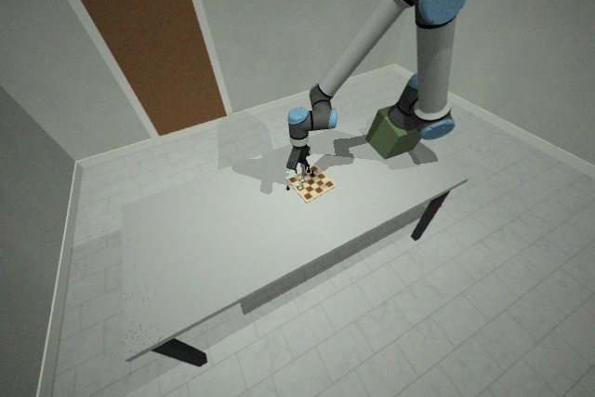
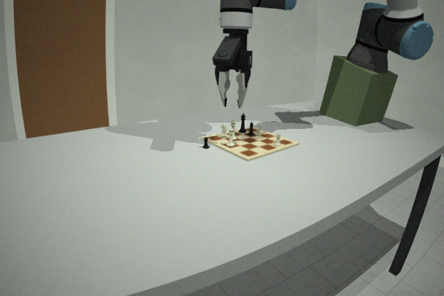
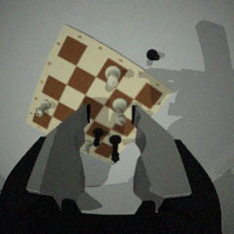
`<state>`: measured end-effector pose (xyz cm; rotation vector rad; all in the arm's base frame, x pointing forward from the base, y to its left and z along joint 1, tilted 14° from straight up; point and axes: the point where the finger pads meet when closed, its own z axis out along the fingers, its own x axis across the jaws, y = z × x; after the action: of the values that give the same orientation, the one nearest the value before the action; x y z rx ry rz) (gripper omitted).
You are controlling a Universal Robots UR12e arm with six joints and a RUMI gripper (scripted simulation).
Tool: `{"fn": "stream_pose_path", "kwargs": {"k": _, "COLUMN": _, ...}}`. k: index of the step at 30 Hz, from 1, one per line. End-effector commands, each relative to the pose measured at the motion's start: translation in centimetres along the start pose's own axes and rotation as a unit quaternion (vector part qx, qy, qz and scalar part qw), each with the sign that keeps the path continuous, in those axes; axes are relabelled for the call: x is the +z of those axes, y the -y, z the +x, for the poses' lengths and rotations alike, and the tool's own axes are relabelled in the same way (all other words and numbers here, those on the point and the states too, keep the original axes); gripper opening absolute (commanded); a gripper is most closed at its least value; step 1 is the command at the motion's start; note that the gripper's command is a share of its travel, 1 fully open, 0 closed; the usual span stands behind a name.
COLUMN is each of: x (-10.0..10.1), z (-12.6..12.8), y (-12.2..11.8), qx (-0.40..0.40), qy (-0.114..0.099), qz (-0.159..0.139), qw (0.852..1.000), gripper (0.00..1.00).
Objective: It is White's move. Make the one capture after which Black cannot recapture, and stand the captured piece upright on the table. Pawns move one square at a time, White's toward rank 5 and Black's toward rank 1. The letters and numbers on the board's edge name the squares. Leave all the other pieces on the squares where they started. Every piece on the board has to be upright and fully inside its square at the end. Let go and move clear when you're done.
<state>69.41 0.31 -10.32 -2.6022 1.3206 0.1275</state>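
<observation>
The black pawn (image 1: 287, 188) (image 2: 205, 143) (image 3: 153, 55) stands upright on the table beside the board (image 1: 308, 199) (image 2: 247, 158) (image 3: 73, 34), presumably set there as the captured piece. Above the board, the gripper (image 1: 302, 169) (image 2: 232, 103) (image 3: 111, 105) hangs partly spread, pinching nothing, probably narrowed to fit between neighbouring pieces.

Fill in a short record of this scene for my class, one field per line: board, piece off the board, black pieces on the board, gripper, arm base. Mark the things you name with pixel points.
Board: checkered, brown and cream (image 1: 308, 196) (image 2: 248, 152) (image 3: 72, 49), lying on the table (image 1: 216, 239) (image 2: 143, 195)
Off the board: small black piece (image 1: 287, 188) (image 2: 205, 143) (image 3: 152, 55), upright on the table beside the board
Black pieces on board: two, upright, one taller than the other
Gripper (image 1: 302, 171) (image 2: 232, 104) (image 3: 111, 105): above the board, fingers apart, nothing held
Arm base: on a green block (image 1: 391, 142) (image 2: 349, 96)
</observation>
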Motion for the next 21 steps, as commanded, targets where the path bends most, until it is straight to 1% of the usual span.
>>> {"fn": "stream_pose_path", "kwargs": {"k": 1, "x": -0.07, "z": 0.05, "y": 0.04, "qx": 0.0, "qy": -0.001, "qz": 0.0, "qw": 1.0, "gripper": 0.25}}
{"fn": "stream_pose_path", "kwargs": {"k": 14, "x": -0.02, "z": 0.05, "y": 0.04, "qx": 0.0, "qy": -0.001, "qz": 0.0, "qw": 1.0, "gripper": 0.25}}
{"fn": "stream_pose_path", "kwargs": {"k": 21, "x": 0.31, "z": 0.06, "y": 0.04, "qx": 0.0, "qy": -0.001, "qz": 0.0, "qw": 1.0, "gripper": 0.25}}
